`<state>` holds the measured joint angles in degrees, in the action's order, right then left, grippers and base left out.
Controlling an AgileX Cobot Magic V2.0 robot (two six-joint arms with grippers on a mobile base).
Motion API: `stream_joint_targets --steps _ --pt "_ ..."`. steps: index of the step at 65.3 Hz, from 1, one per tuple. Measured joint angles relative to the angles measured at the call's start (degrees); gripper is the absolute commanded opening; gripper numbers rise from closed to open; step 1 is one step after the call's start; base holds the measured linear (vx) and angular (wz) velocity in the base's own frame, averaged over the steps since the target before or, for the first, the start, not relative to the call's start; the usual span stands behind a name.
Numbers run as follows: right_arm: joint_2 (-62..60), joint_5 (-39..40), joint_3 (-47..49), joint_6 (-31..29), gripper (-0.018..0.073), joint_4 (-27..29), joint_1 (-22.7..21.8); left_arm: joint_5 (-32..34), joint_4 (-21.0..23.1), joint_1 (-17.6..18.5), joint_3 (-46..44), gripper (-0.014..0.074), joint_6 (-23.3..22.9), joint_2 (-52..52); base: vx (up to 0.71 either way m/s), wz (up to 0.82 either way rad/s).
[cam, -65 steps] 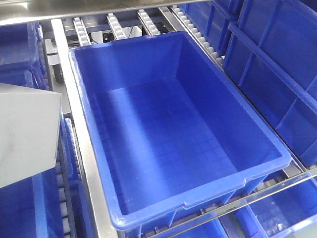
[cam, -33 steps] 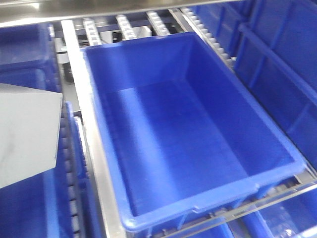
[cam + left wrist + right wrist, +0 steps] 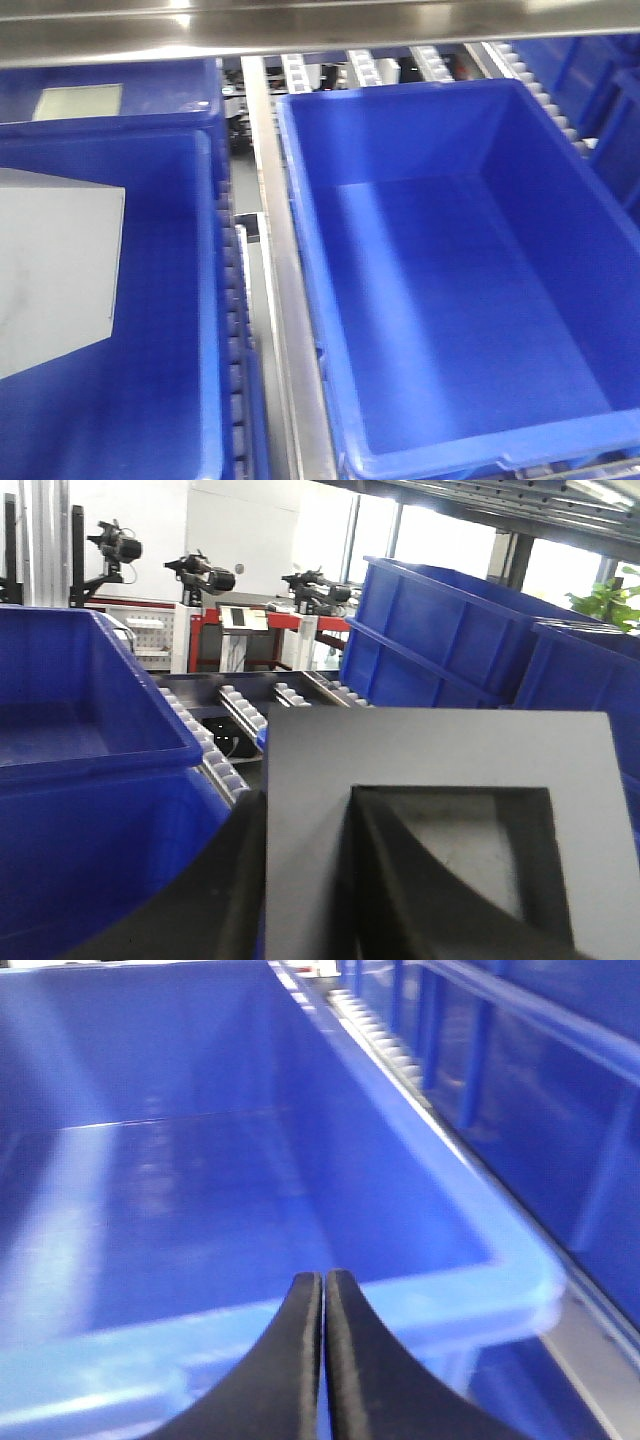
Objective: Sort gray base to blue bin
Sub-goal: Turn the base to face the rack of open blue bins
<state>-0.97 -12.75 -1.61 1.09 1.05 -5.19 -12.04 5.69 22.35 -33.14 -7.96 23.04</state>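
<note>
The gray base (image 3: 55,270) hangs at the left of the front view, over a blue bin (image 3: 165,380) on the left. In the left wrist view the gray base (image 3: 440,745) fills the foreground with its square recess facing me. My left gripper (image 3: 308,810) is shut on one wall of it, one finger (image 3: 235,860) outside and the other inside the recess. A second, alike blue bin (image 3: 450,330) stands to the right and holds nothing. My right gripper (image 3: 323,1278) is shut with nothing in it, just before that bin's near rim (image 3: 480,1280).
A steel rail (image 3: 285,330) and roller tracks (image 3: 232,330) separate the two bins. Behind the left bin stands a blue crate with a pale sheet (image 3: 78,100). A steel shelf beam (image 3: 320,30) crosses the top. More blue crates (image 3: 450,630) stand on the right.
The view has swung left: the empty bin slid to the right of the frame, and the left bin and the crate with the sheet came into view. The gray base kept its place.
</note>
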Motion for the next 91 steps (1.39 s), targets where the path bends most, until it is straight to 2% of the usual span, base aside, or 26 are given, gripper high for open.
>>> stream_joint_targets --steps 91 --pt "0.00 0.38 0.00 0.00 -0.0005 0.00 0.00 0.00 0.00 0.00 0.00 -0.0006 0.05 0.00 -0.01 0.11"
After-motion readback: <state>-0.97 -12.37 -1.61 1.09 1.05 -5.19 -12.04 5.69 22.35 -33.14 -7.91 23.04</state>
